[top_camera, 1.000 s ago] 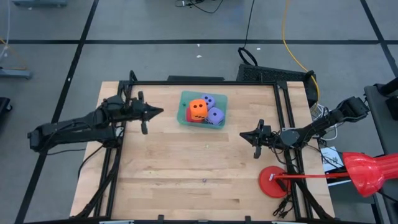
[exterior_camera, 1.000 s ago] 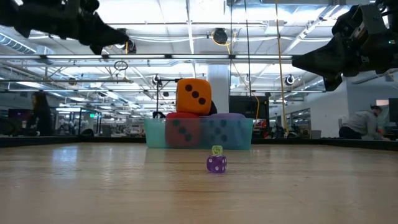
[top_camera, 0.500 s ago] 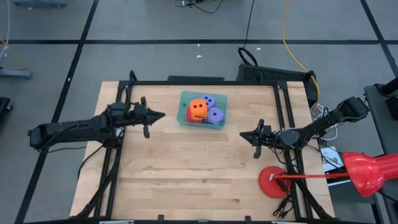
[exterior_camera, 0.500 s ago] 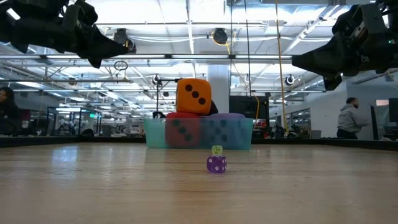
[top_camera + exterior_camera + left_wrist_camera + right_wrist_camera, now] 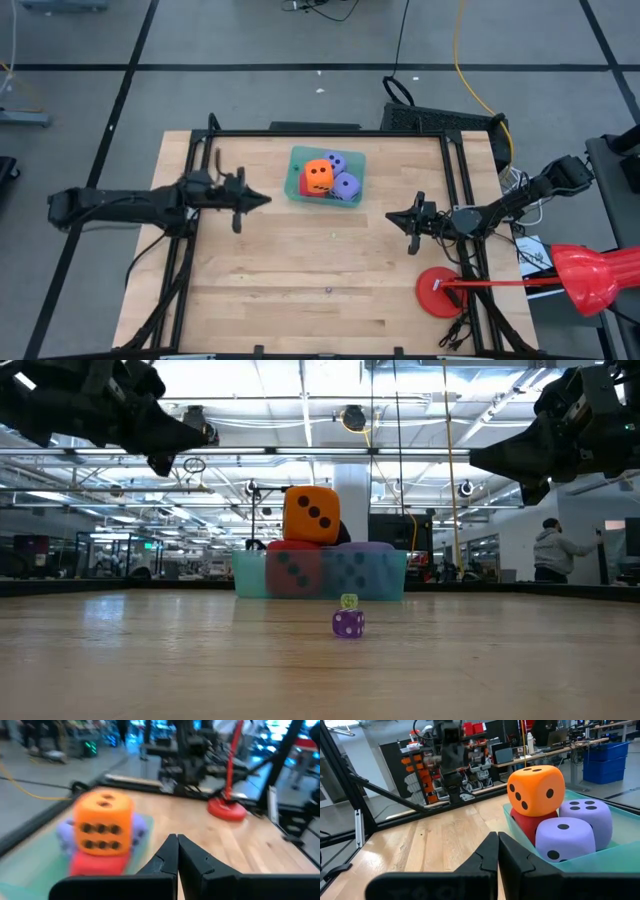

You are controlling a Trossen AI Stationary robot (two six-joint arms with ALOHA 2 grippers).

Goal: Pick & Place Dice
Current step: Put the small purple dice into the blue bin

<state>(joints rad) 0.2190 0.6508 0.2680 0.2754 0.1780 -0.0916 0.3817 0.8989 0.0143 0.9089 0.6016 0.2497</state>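
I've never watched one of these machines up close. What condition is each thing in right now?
Orange die: stacked on the others in the bin.
Red die: under the orange one.
Purple dice: in the bin.
Green bin: partly filled.
Left gripper: shut, empty.
Right gripper: shut, empty.

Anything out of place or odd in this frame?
Mostly tidy: all four big dice sit in the teal bin, the orange die stacked on the red die. Two tiny dice lie loose on the table outside it.
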